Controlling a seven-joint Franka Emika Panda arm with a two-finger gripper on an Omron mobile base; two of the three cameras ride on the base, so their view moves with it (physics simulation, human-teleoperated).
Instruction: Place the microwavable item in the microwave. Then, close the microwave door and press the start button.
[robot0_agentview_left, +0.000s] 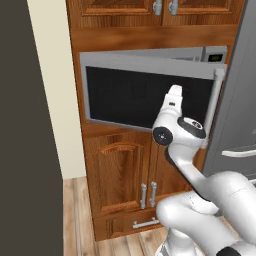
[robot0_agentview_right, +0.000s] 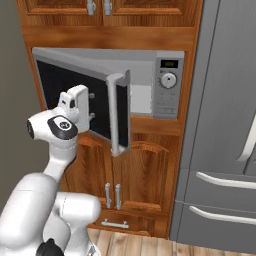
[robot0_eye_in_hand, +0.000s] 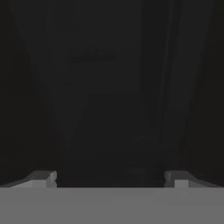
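Right up against my hand camera sits the black window of the wide silver-framed microwave door (robot0_eye_in_hand: 109, 87), dark across the frame, with the two small pale grey fingertips (robot0_eye_in_hand: 43, 178) of the gripper (robot0_eye_in_hand: 111, 179) standing wide apart at the bottom and nothing between them, so I read the claw as open and empty. From the base cameras I see the white arm's wrist (robot0_agentview_left: 172, 102) raised against the outer face of that door, which stands partly swung out from the wide silver-grey built-in microwave (robot0_agentview_right: 160, 85) set in the brown wooden cabinetry (robot0_agentview_right: 145, 170). Its vertical silver bar handle (robot0_agentview_right: 116, 115) faces the left base camera. Beside the round knob (robot0_agentview_right: 169, 80) the pale cavity shows; I cannot make out the cup.
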